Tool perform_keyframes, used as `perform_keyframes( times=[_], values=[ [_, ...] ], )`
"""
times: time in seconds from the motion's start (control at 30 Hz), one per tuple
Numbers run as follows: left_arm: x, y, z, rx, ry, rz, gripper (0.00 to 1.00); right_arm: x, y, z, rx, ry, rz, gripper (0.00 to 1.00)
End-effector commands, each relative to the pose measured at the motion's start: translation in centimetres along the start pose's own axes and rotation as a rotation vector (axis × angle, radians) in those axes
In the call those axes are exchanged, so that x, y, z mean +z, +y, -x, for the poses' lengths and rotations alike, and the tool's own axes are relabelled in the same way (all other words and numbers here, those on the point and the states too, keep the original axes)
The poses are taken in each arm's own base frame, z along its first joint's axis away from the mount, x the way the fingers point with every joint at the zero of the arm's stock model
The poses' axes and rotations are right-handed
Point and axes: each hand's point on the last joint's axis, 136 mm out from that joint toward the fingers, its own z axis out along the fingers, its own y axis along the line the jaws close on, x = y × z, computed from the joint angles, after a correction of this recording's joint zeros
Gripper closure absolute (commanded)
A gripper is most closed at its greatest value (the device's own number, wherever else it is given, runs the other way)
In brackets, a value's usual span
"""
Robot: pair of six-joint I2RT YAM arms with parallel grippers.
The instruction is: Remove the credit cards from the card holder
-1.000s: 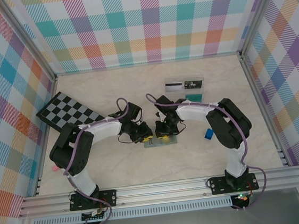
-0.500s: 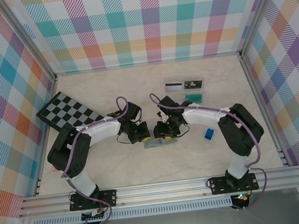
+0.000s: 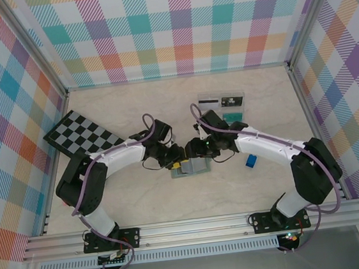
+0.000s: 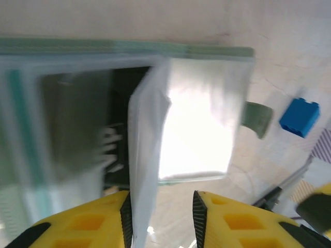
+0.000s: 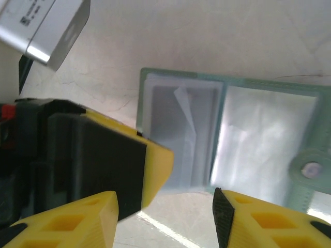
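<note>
1. Lying open on the table, the card holder (image 3: 192, 167) sits between my two grippers.
2. My left gripper (image 4: 160, 204) is over its left half, fingers narrowly apart with a pale pocket flap (image 4: 145, 155) standing between them.
3. My right gripper (image 5: 165, 206) hovers above the holder, spread wide and holding nothing.
4. Credit cards (image 3: 207, 102) lie in the clear tray (image 3: 220, 93) beyond the holder.

- The card holder (image 3: 193, 167) lies flat on the table (image 3: 142, 203), near its middle.
- The left gripper (image 3: 175, 159) hangs over the holder's left end.
- The right gripper (image 3: 197, 153) hangs over its far edge, just right of the left one.
- A small block (image 3: 251, 161) lies right of the holder, apart from it.
- A tray (image 3: 220, 94) sits behind the holder, toward the right.
- Credit cards (image 3: 207, 102) lie in the tray.
- A board (image 3: 83, 135) lies far left, well apart from the holder.
</note>
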Motion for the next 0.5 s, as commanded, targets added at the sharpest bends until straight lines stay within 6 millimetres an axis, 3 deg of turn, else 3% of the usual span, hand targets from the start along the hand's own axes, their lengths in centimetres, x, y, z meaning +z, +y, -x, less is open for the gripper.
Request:
perform_keyframes(
  times=[0.0,0.17,0.3,0.47],
  values=[
    [0.3,-4.3,0.0,0.066,0.017,-0.115,0.62,-1.5,-2.6,0.5,0.068,-0.070,-0.096,0.47],
    [1.4,-5.9,-0.2,0.089,0.032,-0.125,0.60,-3.3,-5.5,0.9,0.142,-0.147,-0.184,0.46],
    [1.8,-4.4,0.1,0.056,0.019,-0.029,0.59,-4.2,-6.5,1.1,0.168,-0.170,-0.204,0.45],
    [0.1,-3.3,1.0,0.045,-0.073,0.056,0.59,-3.8,-6.3,1.0,0.150,-0.141,-0.188,0.46]
  ],
)
